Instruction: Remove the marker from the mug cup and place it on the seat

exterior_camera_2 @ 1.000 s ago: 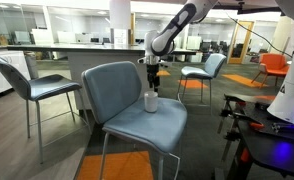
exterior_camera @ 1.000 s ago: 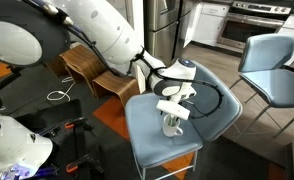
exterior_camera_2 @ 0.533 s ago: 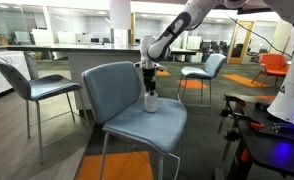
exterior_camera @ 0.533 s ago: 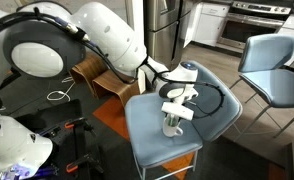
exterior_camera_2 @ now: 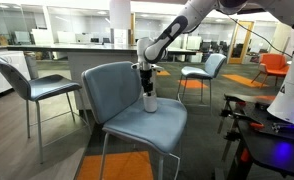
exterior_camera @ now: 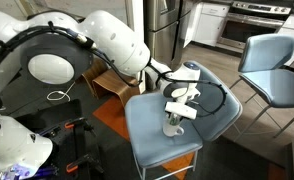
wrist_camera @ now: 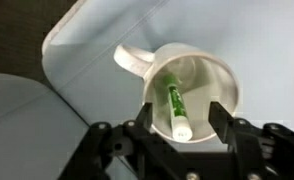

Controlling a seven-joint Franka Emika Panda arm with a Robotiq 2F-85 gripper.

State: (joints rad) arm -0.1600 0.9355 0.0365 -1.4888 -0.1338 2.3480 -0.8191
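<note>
In the wrist view a white mug cup (wrist_camera: 202,78) with a side handle stands on the light blue-grey seat (wrist_camera: 257,40). A green marker (wrist_camera: 175,108) with a white end leans inside it. My gripper (wrist_camera: 181,122) is open directly above the mug, one finger on each side of the marker's top end, not touching it. In both exterior views the gripper (exterior_camera: 177,110) (exterior_camera_2: 148,80) hangs just over the mug (exterior_camera: 173,127) (exterior_camera_2: 150,101) on the seat (exterior_camera: 147,135) (exterior_camera_2: 162,122).
A curved brown bent-wood stool (exterior_camera: 87,68) stands behind the chair. Other blue-grey chairs (exterior_camera: 277,65) (exterior_camera_2: 37,85) stand nearby. The chair's backrest (exterior_camera_2: 109,85) rises close to the mug. A cable loops through the air beside the gripper.
The arm's upper joints have swung round and the gripper has come down slightly closer over the mug. The mug and marker have not moved.
</note>
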